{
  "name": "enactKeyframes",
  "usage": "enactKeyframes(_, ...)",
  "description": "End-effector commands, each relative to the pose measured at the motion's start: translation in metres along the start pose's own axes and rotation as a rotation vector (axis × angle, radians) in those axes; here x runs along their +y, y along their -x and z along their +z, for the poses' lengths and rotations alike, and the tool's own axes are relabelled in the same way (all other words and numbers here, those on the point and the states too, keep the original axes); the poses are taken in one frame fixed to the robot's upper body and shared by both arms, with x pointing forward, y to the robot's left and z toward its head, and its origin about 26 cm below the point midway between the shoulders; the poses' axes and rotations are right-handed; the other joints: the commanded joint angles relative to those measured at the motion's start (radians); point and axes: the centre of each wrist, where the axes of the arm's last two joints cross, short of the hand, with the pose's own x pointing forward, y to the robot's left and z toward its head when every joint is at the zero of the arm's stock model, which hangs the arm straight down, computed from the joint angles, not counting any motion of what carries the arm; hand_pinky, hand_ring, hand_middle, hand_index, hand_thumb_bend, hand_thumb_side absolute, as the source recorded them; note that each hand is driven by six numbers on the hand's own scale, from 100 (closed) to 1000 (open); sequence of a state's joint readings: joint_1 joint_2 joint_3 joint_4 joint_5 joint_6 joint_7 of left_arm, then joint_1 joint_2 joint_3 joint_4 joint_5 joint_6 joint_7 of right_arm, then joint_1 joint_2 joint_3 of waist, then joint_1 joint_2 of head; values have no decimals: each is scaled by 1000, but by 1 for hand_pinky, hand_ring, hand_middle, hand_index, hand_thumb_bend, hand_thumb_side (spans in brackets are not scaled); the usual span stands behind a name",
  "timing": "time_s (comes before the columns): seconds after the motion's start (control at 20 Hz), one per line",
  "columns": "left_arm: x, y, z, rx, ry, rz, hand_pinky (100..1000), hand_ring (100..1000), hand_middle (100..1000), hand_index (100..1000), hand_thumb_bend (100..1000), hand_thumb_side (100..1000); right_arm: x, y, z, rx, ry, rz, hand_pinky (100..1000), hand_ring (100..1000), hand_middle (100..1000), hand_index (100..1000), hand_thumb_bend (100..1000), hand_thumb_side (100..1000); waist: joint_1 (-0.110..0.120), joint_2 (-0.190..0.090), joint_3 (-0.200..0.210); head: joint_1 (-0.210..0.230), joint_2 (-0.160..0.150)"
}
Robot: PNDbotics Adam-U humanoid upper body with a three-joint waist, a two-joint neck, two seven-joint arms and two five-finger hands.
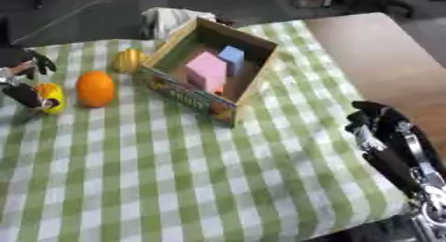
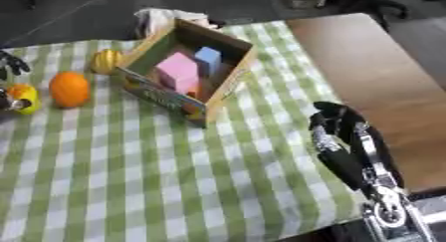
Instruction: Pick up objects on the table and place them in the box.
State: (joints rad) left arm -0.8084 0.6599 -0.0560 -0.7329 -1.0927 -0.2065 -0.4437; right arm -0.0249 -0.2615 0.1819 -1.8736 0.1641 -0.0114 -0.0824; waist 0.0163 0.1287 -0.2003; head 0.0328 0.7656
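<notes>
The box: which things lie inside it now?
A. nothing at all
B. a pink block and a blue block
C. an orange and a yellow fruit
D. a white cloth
B: inside the box a pink block lies beside a blue block, while the orange sits outside on the tablecloth.

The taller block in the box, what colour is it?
Pink. The taller block stands beside a light blue one; clearest in the left eye view.
</notes>
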Motion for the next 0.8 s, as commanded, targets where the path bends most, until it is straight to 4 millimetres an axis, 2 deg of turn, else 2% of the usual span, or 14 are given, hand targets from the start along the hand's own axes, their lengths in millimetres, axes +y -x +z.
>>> enactKeyframes(0.05, 12, 14, 9, 36, 8, -6, 635, 565, 600, 783, 474, 237, -6, -2, -1, -11, 7, 23, 676, 612, 609, 786, 100, 523, 0, -11, 2, -4, 4)
enactKeyframes(0.1, 12, 14, 9, 40, 4, -7, 629, 560, 594, 778, 473, 236, -6, -2, -1, -11, 7, 22, 676, 612, 609, 786, 100, 523, 0, -11, 2, -4, 4)
enactKeyframes(0.2, 12, 13, 9, 49, -32, -8, 554, 491, 512, 706, 424, 211, -6, -2, -1, -11, 6, 21, 676, 612, 609, 787, 100, 523, -1, -11, 1, -6, 4)
enactKeyframes(0.25, 12, 13, 9, 51, -61, -6, 510, 451, 466, 664, 349, 192, -6, -2, -1, -11, 6, 22, 676, 612, 609, 787, 100, 523, -1, -12, 1, -7, 4)
enactKeyframes(0.35, 17, 13, 11, 50, -131, -1, 484, 425, 438, 642, 256, 193, -7, -1, -1, -8, 9, 24, 676, 612, 609, 787, 100, 522, -1, -12, 1, -8, 4)
enactKeyframes(0.4, 22, 11, 12, 42, -164, 0, 483, 424, 436, 641, 247, 192, -7, -1, -1, -7, 10, 24, 676, 612, 609, 787, 100, 523, -1, -13, 1, -8, 4)
enactKeyframes(0.6, 57, 0, 22, -43, -292, -7, 484, 416, 426, 638, 210, 181, -6, -1, -1, -6, 7, 23, 676, 612, 609, 787, 100, 524, 1, -15, 3, -10, 4)
enactKeyframes(0.8, 94, -26, 32, -172, -414, -4, 475, 407, 414, 632, 151, 167, -6, 0, 0, -3, 5, 23, 676, 612, 609, 787, 100, 524, 1, -19, 1, -10, 4)
